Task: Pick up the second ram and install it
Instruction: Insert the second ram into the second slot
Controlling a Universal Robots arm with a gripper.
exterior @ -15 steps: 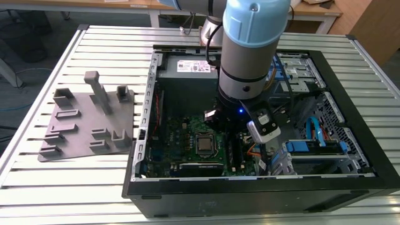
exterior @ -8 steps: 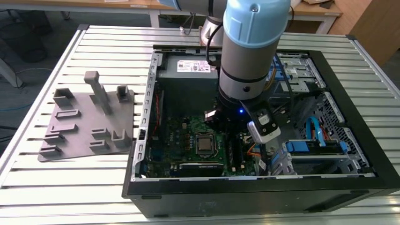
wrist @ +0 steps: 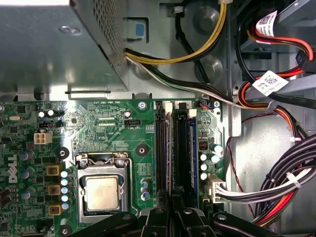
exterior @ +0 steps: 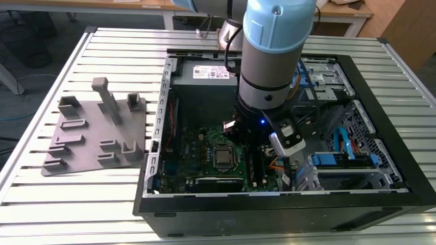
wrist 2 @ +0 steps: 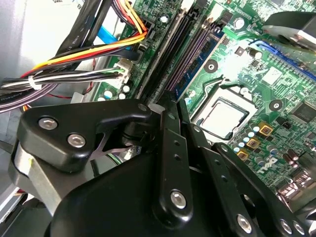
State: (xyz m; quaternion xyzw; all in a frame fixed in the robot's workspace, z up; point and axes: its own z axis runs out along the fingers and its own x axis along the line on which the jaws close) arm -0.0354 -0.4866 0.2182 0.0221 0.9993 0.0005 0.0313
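Gripper (wrist 2: 170,106) is hovering low inside the open PC case (exterior: 381,204), fingers drawn narrow over the mem. slots (wrist: 168,148).

The second ram (wrist 2: 197,64) is sitting edge-up in a slot between the fingertips, w/ CPU socket (wrist: 101,190) lying beside and cable bundles (wrist: 276,187) crowding the opposite side.

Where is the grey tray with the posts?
The grey tray lies on the slatted table, at the exterior view's left of the open computer case.
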